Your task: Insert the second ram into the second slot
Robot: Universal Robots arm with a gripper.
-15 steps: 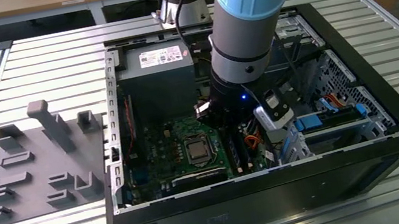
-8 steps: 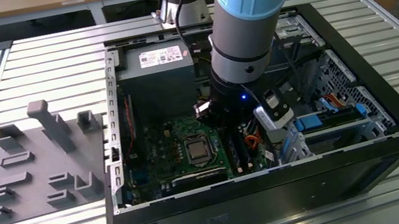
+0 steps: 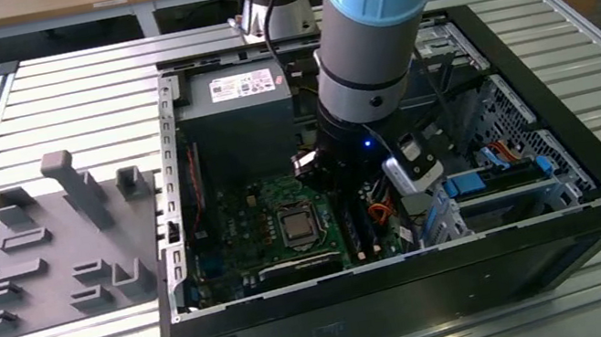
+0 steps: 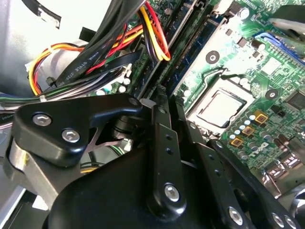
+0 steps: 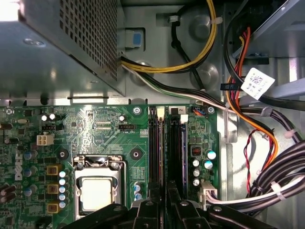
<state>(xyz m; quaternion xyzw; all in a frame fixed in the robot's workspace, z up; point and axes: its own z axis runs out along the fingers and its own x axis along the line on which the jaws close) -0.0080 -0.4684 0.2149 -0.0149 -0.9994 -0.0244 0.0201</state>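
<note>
My gripper (image 5: 163, 206) hangs inside the open computer case (image 3: 598, 172), low over the motherboard (image 5: 95, 124) and above one end of the two long memory slots. Its black fingers (image 4: 162, 124) stand a little apart, and no stick pokes out between them. In the first wrist view, the slot nearer the cable bundle holds a dark bluish stick, the second ram (image 5: 177, 143). I cannot tell how deep it sits. The neighbouring slot (image 5: 154, 143) runs parallel, close beside it. In the exterior view the gripper (image 3: 346, 202) is just above the slots.
The silver processor (image 5: 95, 195) sits beside the slots. A thick bundle of cables (image 5: 267, 157) runs on their other side, and the power supply box (image 3: 232, 97) fills the far corner. A grey fixture plate (image 3: 57, 258) lies at the exterior view's left.
</note>
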